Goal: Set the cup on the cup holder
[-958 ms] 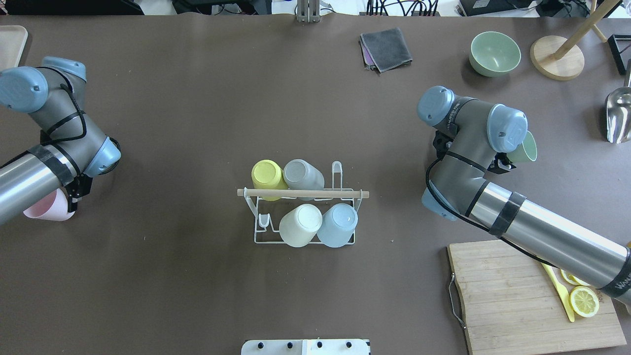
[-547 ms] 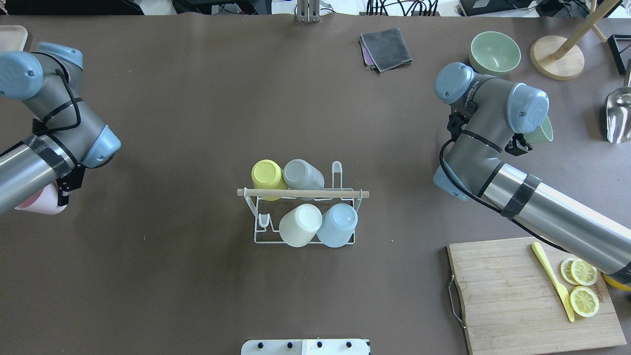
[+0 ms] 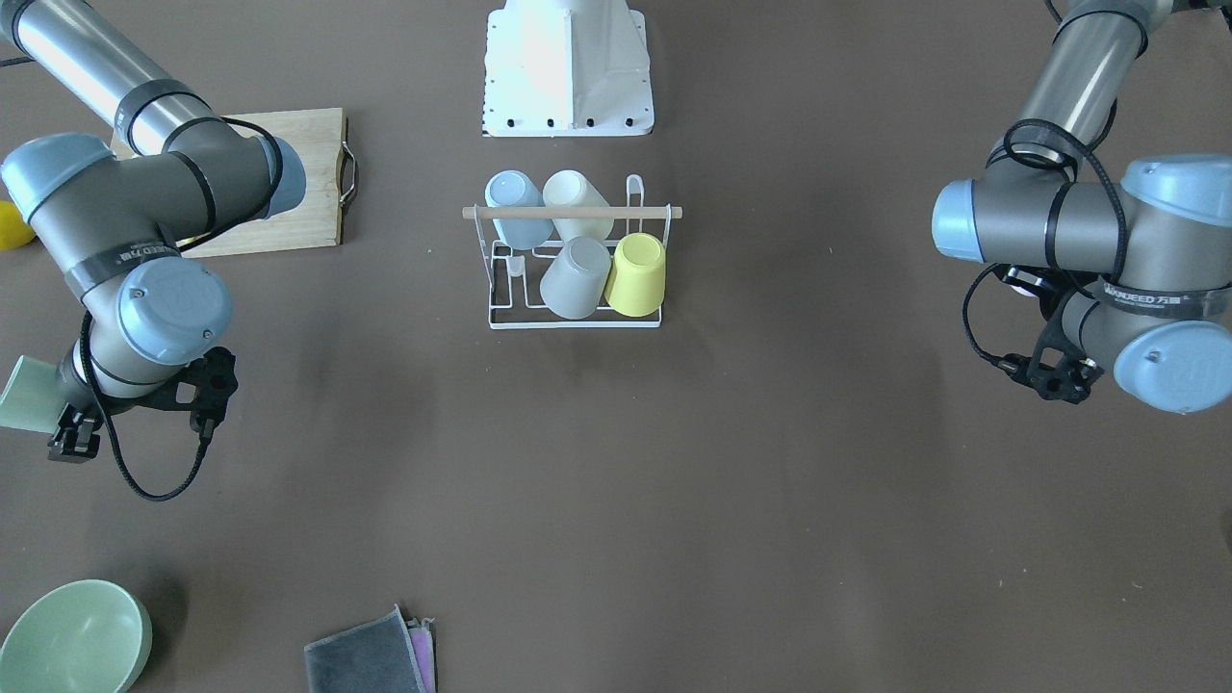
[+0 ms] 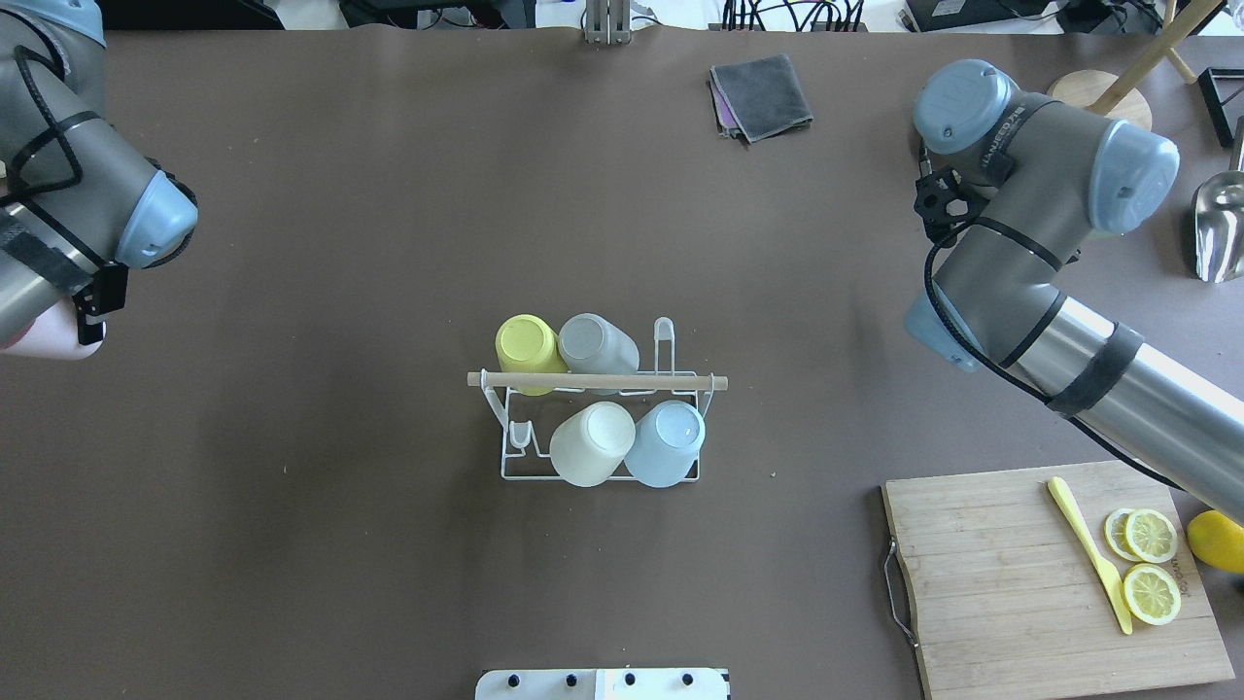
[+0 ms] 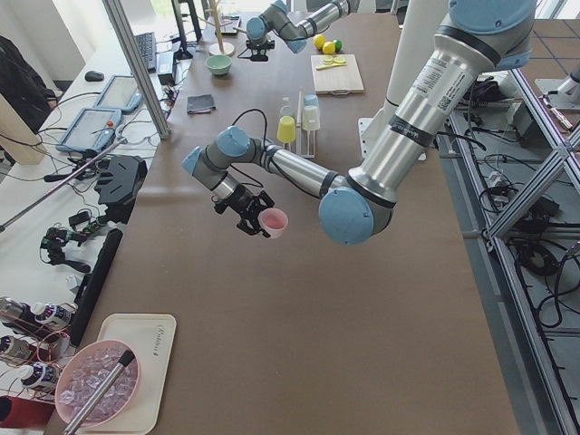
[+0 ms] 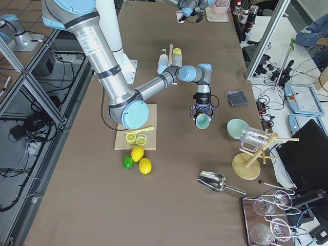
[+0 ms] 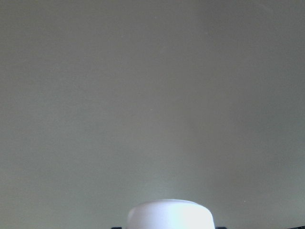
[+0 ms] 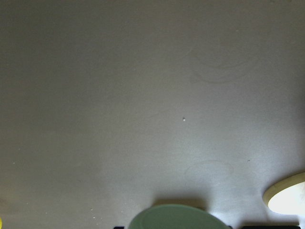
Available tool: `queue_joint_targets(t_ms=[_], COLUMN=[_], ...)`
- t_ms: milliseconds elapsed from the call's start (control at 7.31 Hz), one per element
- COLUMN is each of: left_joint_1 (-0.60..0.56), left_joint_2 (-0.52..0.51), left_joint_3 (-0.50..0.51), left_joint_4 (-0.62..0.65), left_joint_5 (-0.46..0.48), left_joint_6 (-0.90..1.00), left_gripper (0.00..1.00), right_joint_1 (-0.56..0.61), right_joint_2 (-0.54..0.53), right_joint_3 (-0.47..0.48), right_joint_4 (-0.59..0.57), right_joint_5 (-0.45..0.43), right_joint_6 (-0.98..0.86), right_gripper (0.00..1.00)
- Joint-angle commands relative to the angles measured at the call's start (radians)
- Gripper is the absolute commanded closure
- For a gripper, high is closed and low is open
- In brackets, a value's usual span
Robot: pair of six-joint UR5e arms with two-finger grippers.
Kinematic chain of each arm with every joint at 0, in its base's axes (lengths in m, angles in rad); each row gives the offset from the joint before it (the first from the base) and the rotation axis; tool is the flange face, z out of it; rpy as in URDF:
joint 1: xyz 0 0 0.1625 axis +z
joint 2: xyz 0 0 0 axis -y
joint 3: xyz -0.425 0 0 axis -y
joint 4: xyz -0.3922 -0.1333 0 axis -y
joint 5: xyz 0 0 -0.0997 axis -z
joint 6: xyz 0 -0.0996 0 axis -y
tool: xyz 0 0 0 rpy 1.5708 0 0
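Four cups [image 4: 593, 442] sit on the rack [image 4: 680, 381]; two prongs stand free. The left gripper [image 5: 255, 216], clamped on a pink cup [image 5: 275, 220], hangs well out to the rack's left. The right gripper [image 6: 201, 114], clamped on a green cup [image 6: 203, 122], hangs well out to the rack's right. Both placements look still to do.

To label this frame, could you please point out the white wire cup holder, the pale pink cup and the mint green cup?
white wire cup holder [image 4: 597, 381], overhead view, wooden rod handle.
pale pink cup [image 5: 273, 220], left side view, open mouth.
mint green cup [image 6: 203, 121], right side view, inner wall.
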Motion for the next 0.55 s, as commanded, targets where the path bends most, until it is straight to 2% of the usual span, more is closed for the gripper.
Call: queue_joint_targets(t_ms=[0,274,411], left_joint_1=[-0.016,-0.002,0.001], left_joint_2=[-0.038,-0.055,-0.049], left_joint_3=[-0.016,-0.057,-0.139], left_joint_4=[0.021,0.024,0.020], left_joint_5=[0.028,0.031,0.029], left_joint_6=[-0.008,0.001,-0.016], left_gripper=[1.00,1.00,1.00], right_joint_1=[0.038,0.118,0.153], right_joint_2=[-0.047,-0.053,-0.055], right_joint_3=[0.098,0.120,0.121], right_joint_4=[0.087,0.171,0.238], right_joint_5=[0.112,0.288,0.392], right_joint_6=[0.016,0.063,0.123], right_gripper=[1.00,1.00,1.00])
